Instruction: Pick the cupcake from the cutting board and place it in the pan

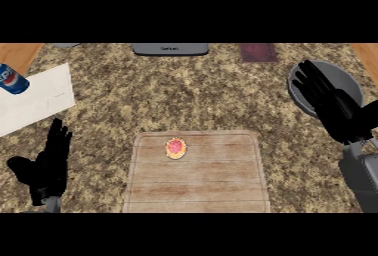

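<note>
Nothing done yet. Cupcake (176,148) untouched on cutting board (196,190), upper left part. Right hand (330,106) empty, fingers straight, over pan (345,79), apparently above it. Left hand (49,159) resting, fingers straight. Pick and placement both remaining.

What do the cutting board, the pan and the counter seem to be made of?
Cutting board: pale wood, matte, with visible plank lines. Pan: probably grey metal, smooth and dull; partly hidden by the right robot hand. Counter: speckled brown stone, likely granite.
</note>
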Robot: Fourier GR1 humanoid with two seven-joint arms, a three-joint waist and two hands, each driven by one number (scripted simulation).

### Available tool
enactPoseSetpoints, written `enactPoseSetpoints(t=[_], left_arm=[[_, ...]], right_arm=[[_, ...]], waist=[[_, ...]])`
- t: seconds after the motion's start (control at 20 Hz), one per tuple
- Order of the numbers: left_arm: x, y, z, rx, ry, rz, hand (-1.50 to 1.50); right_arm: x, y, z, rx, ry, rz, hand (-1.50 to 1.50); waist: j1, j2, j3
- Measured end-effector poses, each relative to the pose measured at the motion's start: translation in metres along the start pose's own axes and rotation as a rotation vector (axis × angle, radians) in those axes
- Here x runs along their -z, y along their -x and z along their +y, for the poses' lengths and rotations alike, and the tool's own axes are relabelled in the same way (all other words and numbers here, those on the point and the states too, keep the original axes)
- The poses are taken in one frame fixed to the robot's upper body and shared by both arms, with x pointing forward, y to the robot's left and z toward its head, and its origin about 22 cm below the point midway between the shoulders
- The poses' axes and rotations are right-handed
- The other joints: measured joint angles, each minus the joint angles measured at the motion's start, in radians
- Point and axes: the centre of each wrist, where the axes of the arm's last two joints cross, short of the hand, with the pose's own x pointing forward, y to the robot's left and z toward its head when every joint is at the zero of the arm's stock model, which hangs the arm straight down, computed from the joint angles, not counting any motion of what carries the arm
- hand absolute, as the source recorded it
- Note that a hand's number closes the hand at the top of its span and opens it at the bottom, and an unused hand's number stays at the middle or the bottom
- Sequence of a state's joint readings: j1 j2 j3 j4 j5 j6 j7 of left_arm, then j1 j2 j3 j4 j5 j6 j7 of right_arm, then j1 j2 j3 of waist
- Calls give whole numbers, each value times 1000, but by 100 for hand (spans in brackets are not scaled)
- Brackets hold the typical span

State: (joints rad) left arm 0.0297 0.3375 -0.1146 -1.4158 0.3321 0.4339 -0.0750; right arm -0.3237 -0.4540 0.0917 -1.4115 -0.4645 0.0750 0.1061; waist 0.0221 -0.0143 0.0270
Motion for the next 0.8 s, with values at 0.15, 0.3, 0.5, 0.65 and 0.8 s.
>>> enactPoseSetpoints(t=[0.15, 0.3, 0.5, 0.65, 0.8], left_arm=[[7, -16, -7, 7, 48, -37, 0], [16, -39, -23, 4, 152, -107, 0], [21, -60, -35, -18, 253, -106, 0], [23, -69, -32, -23, 281, -98, 0], [27, -84, -32, -26, 289, -99, 0]], right_arm=[[20, -13, 35, 46, -139, -89, 150], [44, -40, 88, 105, -364, -226, 150], [56, -53, 108, -122, -442, -343, 150], [54, -40, 97, -247, -481, -414, -150], [57, -34, 81, -366, -483, -435, -150]], waist=[[5, 9, -13], [34, 19, -19], [23, 20, -24], [8, 19, -25], [-2, 18, -26]])
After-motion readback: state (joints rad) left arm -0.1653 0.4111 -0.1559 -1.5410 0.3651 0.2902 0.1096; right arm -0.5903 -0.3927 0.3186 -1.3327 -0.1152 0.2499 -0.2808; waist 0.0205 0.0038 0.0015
